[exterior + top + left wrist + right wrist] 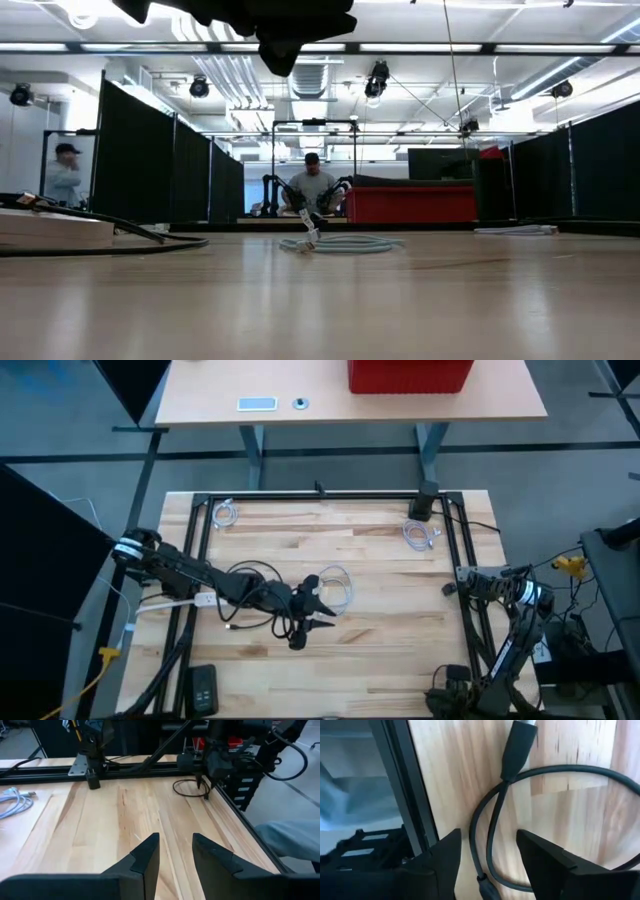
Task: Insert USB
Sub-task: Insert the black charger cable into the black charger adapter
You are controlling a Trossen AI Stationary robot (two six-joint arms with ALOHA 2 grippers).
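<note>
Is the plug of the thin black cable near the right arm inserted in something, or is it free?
Free. The black cable's plug lies bare on the wooden table, by the right gripper's open fingers.

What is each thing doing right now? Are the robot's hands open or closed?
Left hand: open, empty, raised over the middle of the table.
Right hand: open, over the black cable.
Black cable: lying loose on the wood, not gripped.
White cable: coiled on the table.

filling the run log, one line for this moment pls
left gripper: open, empty, mid-table | right gripper: open over black cable | usb: not inserted
</note>
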